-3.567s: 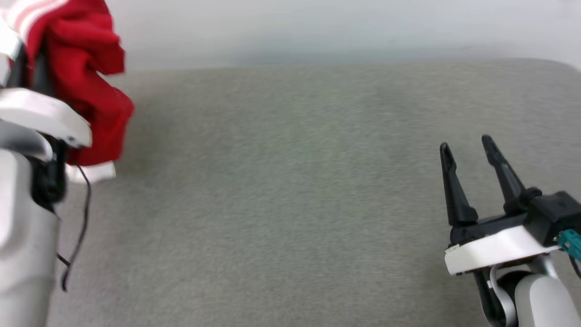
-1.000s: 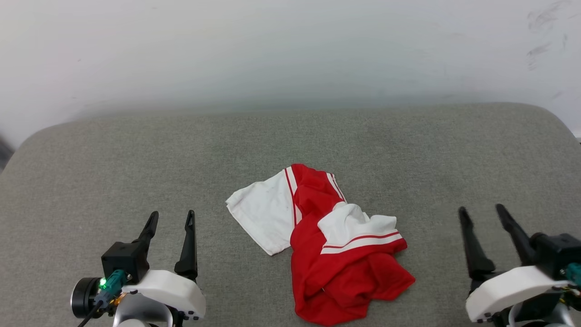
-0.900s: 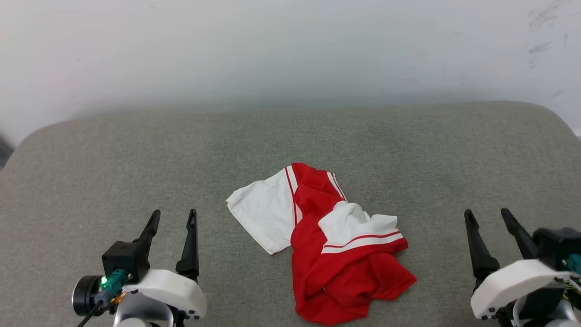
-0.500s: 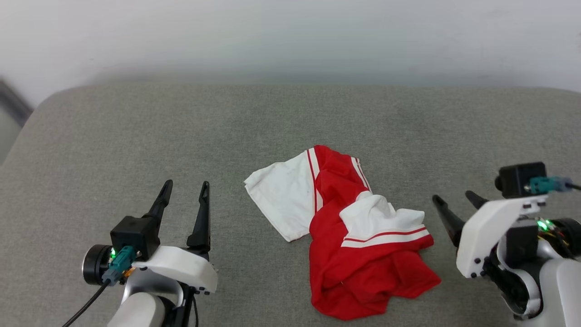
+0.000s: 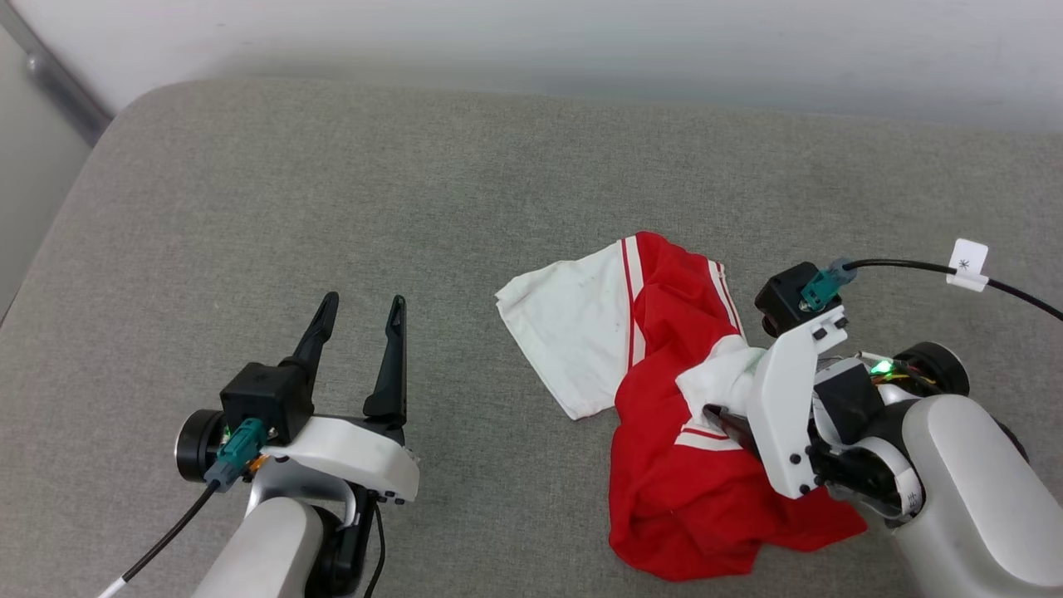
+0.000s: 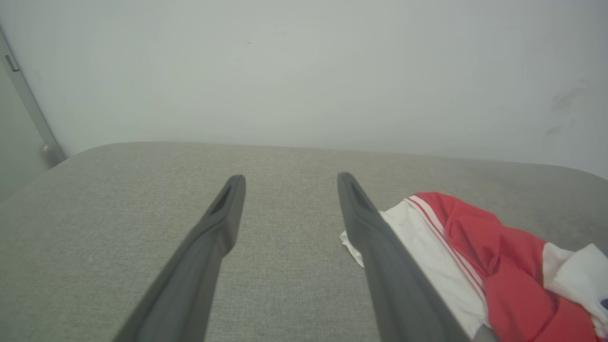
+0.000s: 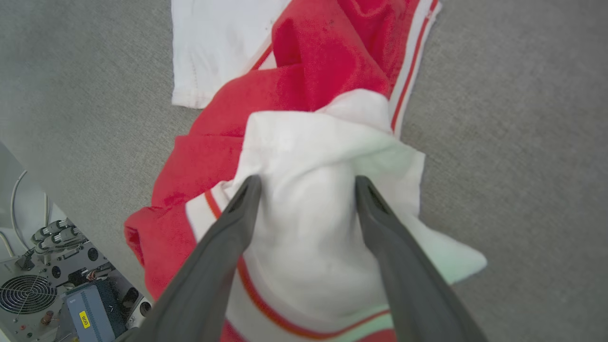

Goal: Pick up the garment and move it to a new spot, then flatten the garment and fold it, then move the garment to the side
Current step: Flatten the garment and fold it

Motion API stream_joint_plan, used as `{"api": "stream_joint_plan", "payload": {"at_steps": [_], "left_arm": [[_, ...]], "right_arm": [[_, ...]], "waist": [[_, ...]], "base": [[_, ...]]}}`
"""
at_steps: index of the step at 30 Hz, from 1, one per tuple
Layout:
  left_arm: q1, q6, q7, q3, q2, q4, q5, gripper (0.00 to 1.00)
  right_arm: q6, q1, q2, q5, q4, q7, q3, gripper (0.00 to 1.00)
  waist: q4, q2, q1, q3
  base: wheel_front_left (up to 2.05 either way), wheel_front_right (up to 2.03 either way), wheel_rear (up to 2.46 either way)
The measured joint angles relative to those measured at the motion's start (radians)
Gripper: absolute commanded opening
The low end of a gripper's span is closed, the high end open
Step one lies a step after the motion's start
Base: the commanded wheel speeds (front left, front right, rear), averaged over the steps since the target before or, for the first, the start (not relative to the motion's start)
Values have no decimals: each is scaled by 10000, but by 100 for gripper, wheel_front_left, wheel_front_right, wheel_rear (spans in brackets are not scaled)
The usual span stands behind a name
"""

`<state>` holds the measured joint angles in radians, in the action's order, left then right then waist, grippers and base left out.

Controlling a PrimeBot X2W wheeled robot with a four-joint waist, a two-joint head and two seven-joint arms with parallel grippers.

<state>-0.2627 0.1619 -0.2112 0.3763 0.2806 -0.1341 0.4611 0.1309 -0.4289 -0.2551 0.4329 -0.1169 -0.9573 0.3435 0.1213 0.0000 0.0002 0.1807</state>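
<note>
The garment [image 5: 673, 316] lies crumpled on the grey cushioned surface [image 5: 374, 166], red with one white sleeve [image 5: 573, 332] spread to the left. My right gripper [image 7: 308, 184] points down onto it, open, its two fingers straddling a raised fold of the other white sleeve [image 7: 308, 237] and touching the fabric on both sides. In the head view its white wrist plate [image 5: 785, 407] covers that fold. My left gripper [image 5: 365, 303] rests low at the left, open and empty, apart from the garment [image 6: 498, 251], which lies to its right.
A white wall runs behind the surface. The surface's rounded left edge meets a grey metal post [image 5: 58, 91]. A black cable with a white tag [image 5: 967, 264] trails from my right wrist. The robot's base electronics with a fan [image 7: 28, 294] show below the front edge.
The head camera has tilted down and turned. My right gripper has swung over, pointed downward and come onto the garment's white sleeve fold. The left gripper has opened, released the garment and moved down and across.
</note>
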Motion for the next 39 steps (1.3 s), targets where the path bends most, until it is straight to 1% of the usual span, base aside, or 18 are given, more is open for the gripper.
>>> {"api": "stream_joint_plan", "payload": {"at_steps": [2, 3, 4, 5, 9, 13, 16, 19, 22, 25, 28, 29, 30, 31, 32, 36, 39], "left_arm": [[-61, -6, -42, 8, -33, -75, 2, 100], [-78, -6, -48, 19, -48, -115, 4, 100], [-79, -8, -73, 23, -65, -155, 10, 100], [-79, -8, -94, 19, -71, -188, 12, 100], [-68, -4, -140, -4, -69, -303, 56, 100], [58, 54, -167, -54, -42, -318, 100, 100], [171, 71, -167, -73, 13, -301, 107, 100], [334, 153, -161, -96, 65, -244, 119, 100], [443, 234, -128, -123, 121, -169, 174, 100], [531, 263, -100, -115, 144, -113, 188, 100], [552, 261, -29, -73, 165, -59, 215, 100], [558, 261, -12, -40, 163, -52, 234, 100], [570, 261, 21, -25, 163, -42, 251, 100], [592, 259, 33, -4, 171, -29, 253, 100], [617, 259, 65, 15, 174, -25, 257, 100], [750, 267, 136, 59, 205, -17, 276, 100], [894, 326, 146, 59, 217, 10, 318, 100]], "right_arm": [[0, -123, -102, 184, -295, -127, 230, 100], [0, -196, -198, 184, -405, -128, 334, 87], [0, -276, -253, 234, -497, -123, 372, 35], [0, -358, -286, 307, -562, -109, 393, 0], [0, -592, -441, 359, -556, 125, 518, 0], [0, -607, -617, 360, -59, 483, 253, 0], [0, -423, -752, 228, 585, 922, -359, 0], [0, 144, -788, 15, 1141, 1411, -1331, 0], [0, 1121, -550, -150, 1381, 1829, -2458, 0], [0, 2152, 35, -257, 1354, 2422, -3574, 0], [0, 3226, 552, -268, 769, 3114, -4475, 0], [-2, 3545, 717, -251, 514, 3377, -4669, 3], [0, 3798, 848, -255, 257, 3657, -4809, 33], [0, 3974, 1030, -247, -23, 3971, -5001, 86], [0, 4113, 1191, -247, -301, 4240, -5191, 100], [-2, 4544, 1528, -291, -1089, 5482, -5499, 100], [-2, 4540, 1661, -251, -1062, 6725, -5365, 100]], "waist": [[53, 0, 0, 35], [65, 0, 0, 36], [65, 0, 0, 24], [53, 0, 0, 8], [-70, 0, -1, -130], [-295, 0, -1, -297], [-515, 0, -1, -424], [-753, 0, -1, -549], [-989, 0, -2, -666], [-1172, 0, -2, -753], [-1270, 0, -2, -830], [-1280, 0, -2, -849], [-1284, 0, -2, -865], [-1283, 0, -2, -881], [-1280, 0, -2, -900], [-1265, 0, -2, -982], [-1298, 0, -2, -1079]], "base": [[0, 0, 0], [0, 0, 0], [0, 0, 0], [0, 0, 0], [0, 0, 0], [0, 0, 0], [0, 0, 0], [0, 0, 0], [0, 0, 0], [0, 0, 0], [0, 0, 0], [0, 0, 0], [0, 0, 0], [0, 0, 0], [0, 0, 0], [0, 0, 0], [0, 0, 0]]}}
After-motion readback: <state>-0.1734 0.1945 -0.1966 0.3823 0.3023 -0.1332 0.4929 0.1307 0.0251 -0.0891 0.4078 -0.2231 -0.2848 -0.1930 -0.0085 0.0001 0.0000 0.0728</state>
